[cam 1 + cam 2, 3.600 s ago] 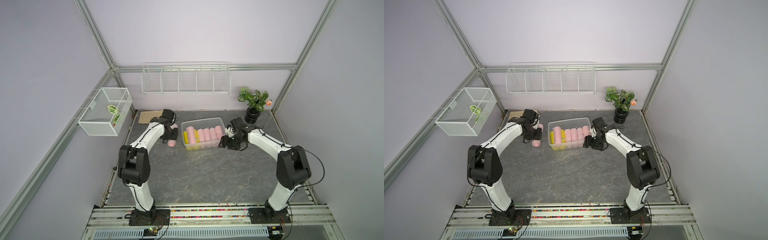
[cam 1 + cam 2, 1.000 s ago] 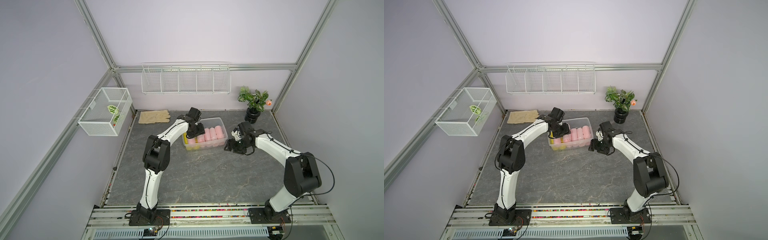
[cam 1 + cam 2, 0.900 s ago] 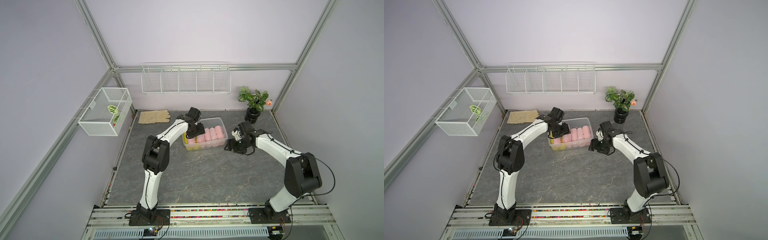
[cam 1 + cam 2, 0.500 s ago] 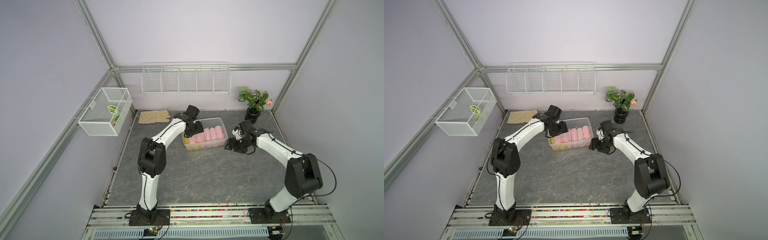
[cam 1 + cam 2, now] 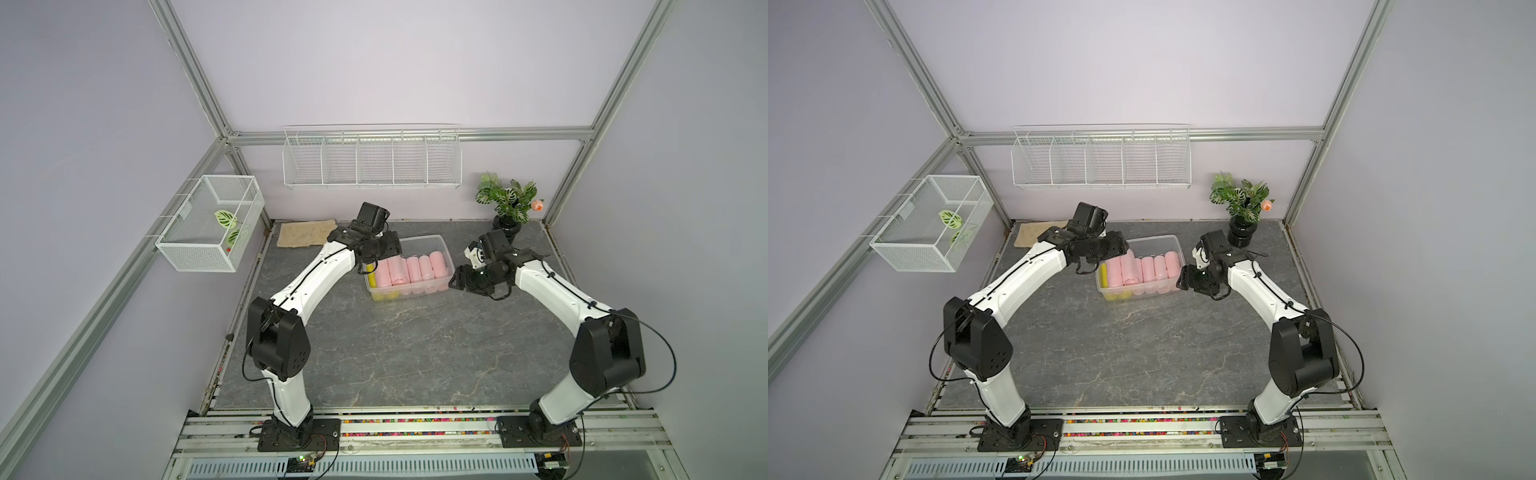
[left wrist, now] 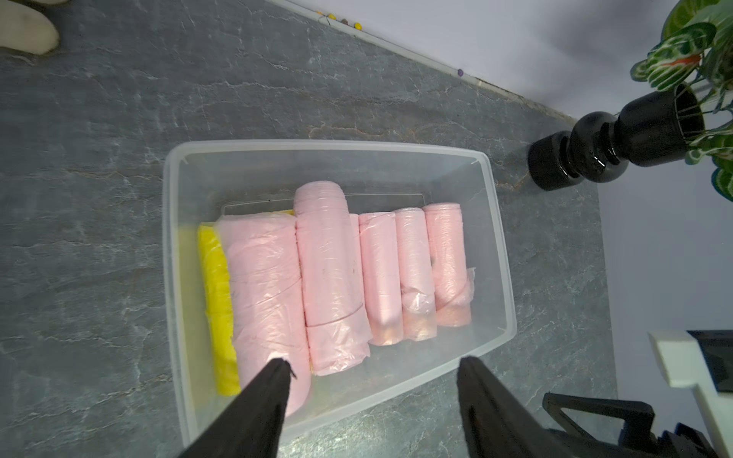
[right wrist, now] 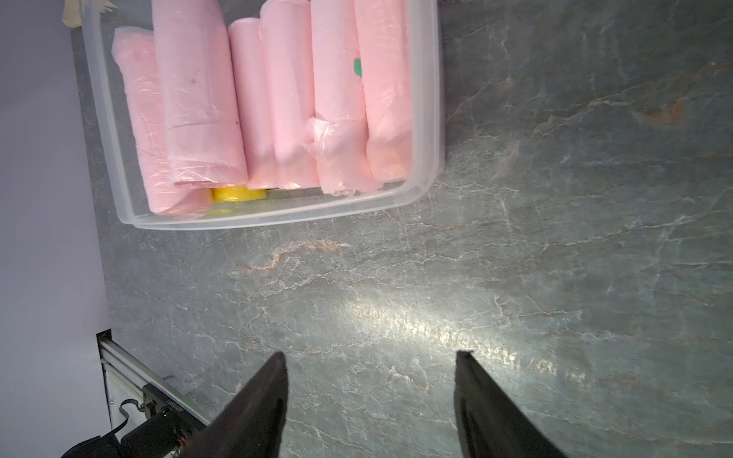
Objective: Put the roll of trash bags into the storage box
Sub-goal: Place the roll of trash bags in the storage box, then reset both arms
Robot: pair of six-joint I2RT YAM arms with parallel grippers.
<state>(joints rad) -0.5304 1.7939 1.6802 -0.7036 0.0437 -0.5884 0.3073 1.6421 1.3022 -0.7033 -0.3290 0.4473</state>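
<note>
Trash-bag rolls (image 6: 329, 257) lie side by side in the storage box (image 6: 329, 144).
Left gripper (image 6: 375, 361): above box, jaws apart, empty. Right gripper (image 7: 371, 353): beside box, jaws apart, empty.

This is a robotics lab test cell, not a lived-in room. A frame (image 5: 187, 79) of bare aluminium profile boxes in plain lilac walls (image 5: 374, 62). Along the bottom of the frame, a metal rail (image 5: 415, 428) carries the bolted bases of a left arm (image 5: 309, 280) and a right arm (image 5: 552, 291). A wired circuit board (image 5: 301, 459) lies exposed just below it.

Around the stone-look tabletop (image 5: 415, 345) sit staged household props:
- a wire rack (image 5: 372, 160) at upper centre
- a mesh basket (image 5: 208, 224) at centre left
- a potted plant (image 5: 509, 199) at centre right
- a work glove
- a box (image 5: 420, 238) of rolls (image 5: 409, 268) in the middle
</note>
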